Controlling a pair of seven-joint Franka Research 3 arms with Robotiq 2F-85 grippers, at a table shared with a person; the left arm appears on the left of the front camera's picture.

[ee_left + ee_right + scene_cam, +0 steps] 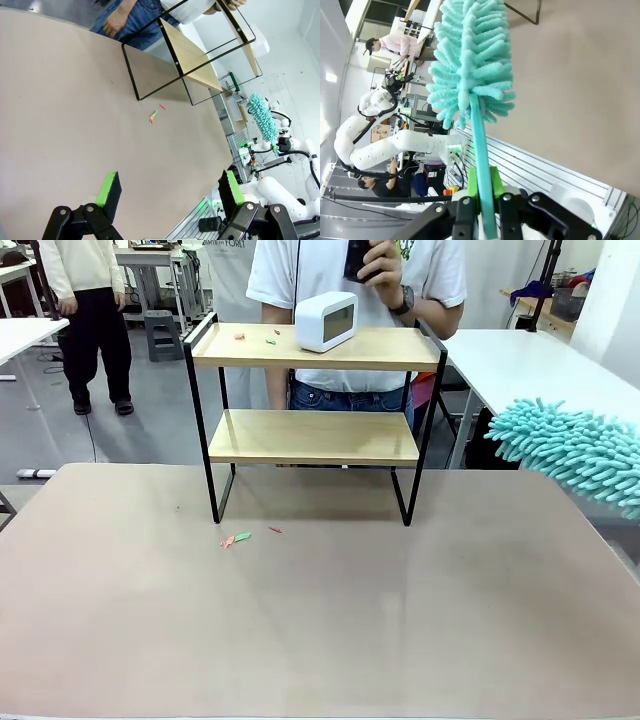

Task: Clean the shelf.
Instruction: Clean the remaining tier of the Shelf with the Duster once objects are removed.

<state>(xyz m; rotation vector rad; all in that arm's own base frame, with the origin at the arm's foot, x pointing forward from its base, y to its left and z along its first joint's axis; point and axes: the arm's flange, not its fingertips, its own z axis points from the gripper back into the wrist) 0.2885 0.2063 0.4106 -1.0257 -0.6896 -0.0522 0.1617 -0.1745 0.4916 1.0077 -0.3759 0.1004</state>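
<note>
Duster (470, 65) — clamped in right end effector (483, 182); left end effector (169, 190) apart. Advised: sweep shelf (380, 348) top lightly, skirting clock (326, 322).

- We found the shelf (315, 350) standing at the far middle of the table (320, 640), with a person (350, 280) just behind it.
- On its top board sat a small device (326, 321) near the middle, with a few scraps (268, 339) to its left.
- Further bits (237, 538) lay on the table, just in front of the shelf's left front leg.
- The duster (575, 450) hung over the table's right edge, right of the shelf and apart from it, with its handle between the fingers of the right gripper (483, 182).
- The left gripper (169, 187) hung over the table, with the shelf well ahead of it.
</note>
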